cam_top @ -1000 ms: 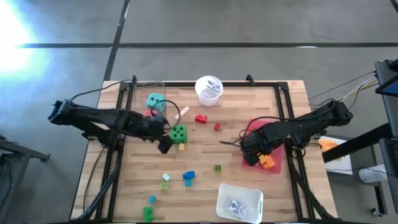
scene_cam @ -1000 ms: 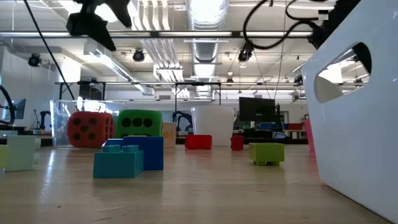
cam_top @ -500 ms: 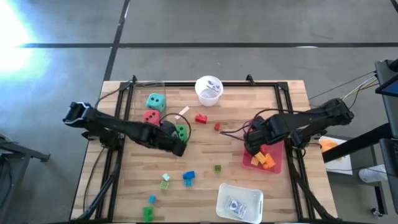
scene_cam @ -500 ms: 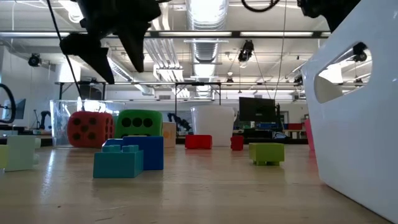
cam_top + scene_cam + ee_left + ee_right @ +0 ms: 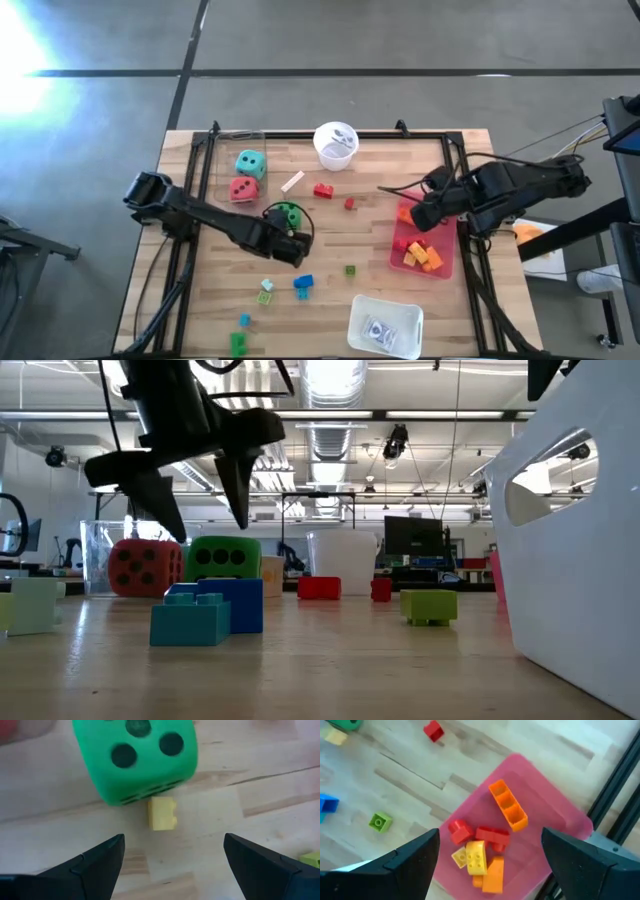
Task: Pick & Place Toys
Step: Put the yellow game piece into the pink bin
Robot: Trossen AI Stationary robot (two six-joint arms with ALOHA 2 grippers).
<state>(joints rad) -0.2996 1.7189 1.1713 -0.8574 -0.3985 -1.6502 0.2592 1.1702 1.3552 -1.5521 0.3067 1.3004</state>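
hovering above the table, the left gripper (image 5: 170,855) has its fingers spread wide and holds nothing. just ahead of it, between the fingertip lines, lies a small yellow brick (image 5: 162,813), pale, two studs, flat on the wood. touching the brick's far side sits the green die (image 5: 134,756), rounded corners, black dots, upright. left arm reaches in low and slanted from the table's left edge. farther off, the right gripper (image 5: 490,855) hangs wide and empty over the pink tray (image 5: 555,827), which holds orange, red and yellow bricks (image 5: 485,852) directly beneath it.
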